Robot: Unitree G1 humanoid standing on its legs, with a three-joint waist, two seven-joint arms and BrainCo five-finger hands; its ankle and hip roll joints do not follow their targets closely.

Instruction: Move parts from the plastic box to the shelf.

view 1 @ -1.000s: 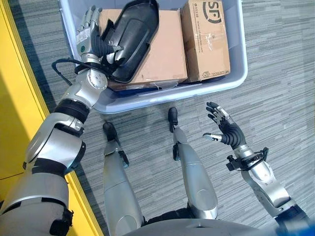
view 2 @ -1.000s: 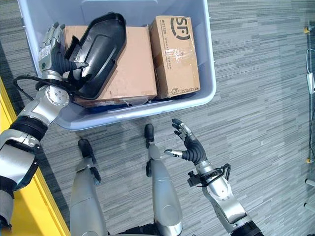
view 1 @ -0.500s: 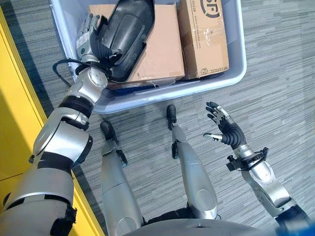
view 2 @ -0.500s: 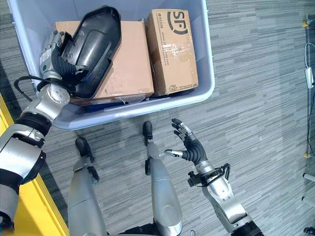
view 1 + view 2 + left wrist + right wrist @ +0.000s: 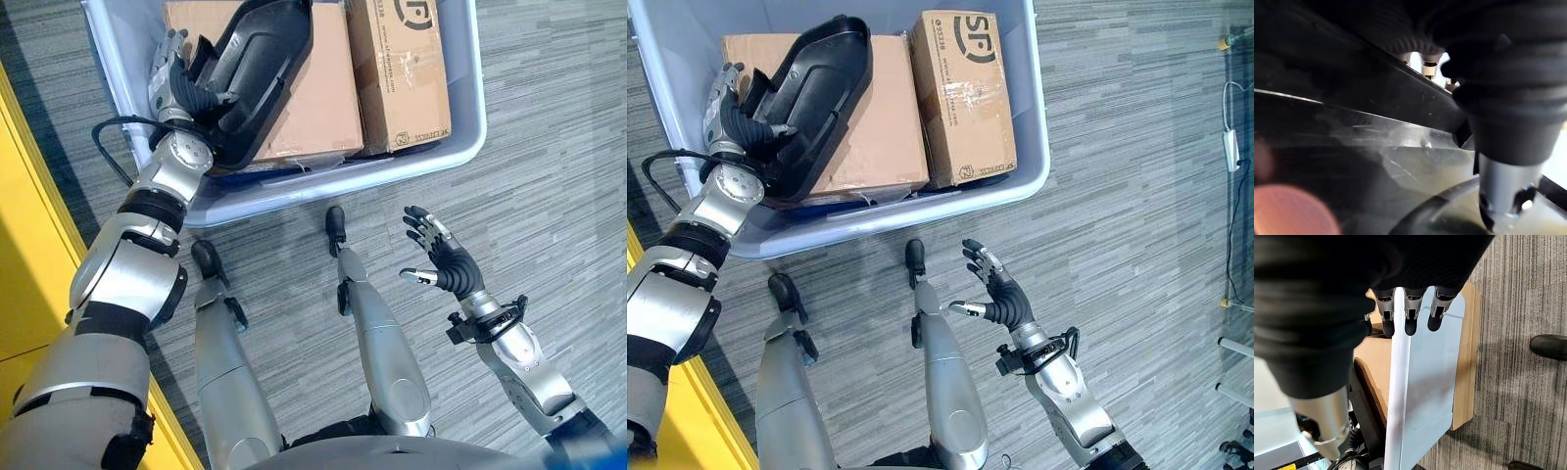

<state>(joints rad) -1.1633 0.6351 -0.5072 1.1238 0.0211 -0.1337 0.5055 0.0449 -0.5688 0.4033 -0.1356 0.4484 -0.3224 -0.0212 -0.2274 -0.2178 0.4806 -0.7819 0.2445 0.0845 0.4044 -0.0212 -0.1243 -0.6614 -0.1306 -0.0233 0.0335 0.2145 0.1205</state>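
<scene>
A long black moulded plastic part point(image 5: 257, 70) leans tilted over the big cardboard carton point(image 5: 315, 98) inside the pale blue plastic box point(image 5: 468, 137). My left hand point(image 5: 170, 80) is at the box's left wall, thumb and fingers spread open around the part's lower edge. Up close in the left wrist view, the part's glossy black surface point(image 5: 1356, 147) shows past the thumb point(image 5: 1504, 186). My right hand point(image 5: 443, 266) hangs open over the floor in front of the box, palm down and holding nothing; its straight fingers point(image 5: 1409, 316) point towards the box wall point(image 5: 1425, 382).
A second, narrower carton point(image 5: 397, 69) stands in the right half of the box. A yellow shelf side point(image 5: 24, 245) runs along the left of the grey striped floor point(image 5: 558, 196). Cables and a stand foot lie at the far right point(image 5: 1229, 147).
The whole view has shifted, so the camera moved. My left hand stays open around the black part, and has moved a little lower. The right hand has stayed open in place.
</scene>
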